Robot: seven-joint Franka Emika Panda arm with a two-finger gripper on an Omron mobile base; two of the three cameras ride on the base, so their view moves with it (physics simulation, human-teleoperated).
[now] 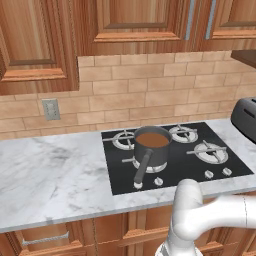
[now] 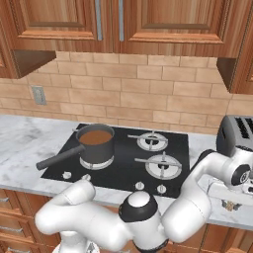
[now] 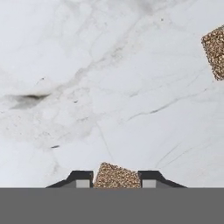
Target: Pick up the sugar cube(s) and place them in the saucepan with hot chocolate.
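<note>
Brown and speckled, a sugar cube (image 3: 116,176) sat squeezed between the two dark fingertips (image 3: 78,178) of the end effector (image 3: 114,179), which had closed tight against its sides just above the white marble table (image 3: 87,87). A second sugar cube (image 3: 214,52) lay on the marble well apart, at the edge of the hand view. The saucepan (image 1: 151,146) stood on the front left burner of the black stove (image 1: 200,167), full of brown hot chocolate, its long handle (image 1: 141,168) pointing toward the table's front edge. A toaster (image 2: 236,134) stood right of the stove.
</note>
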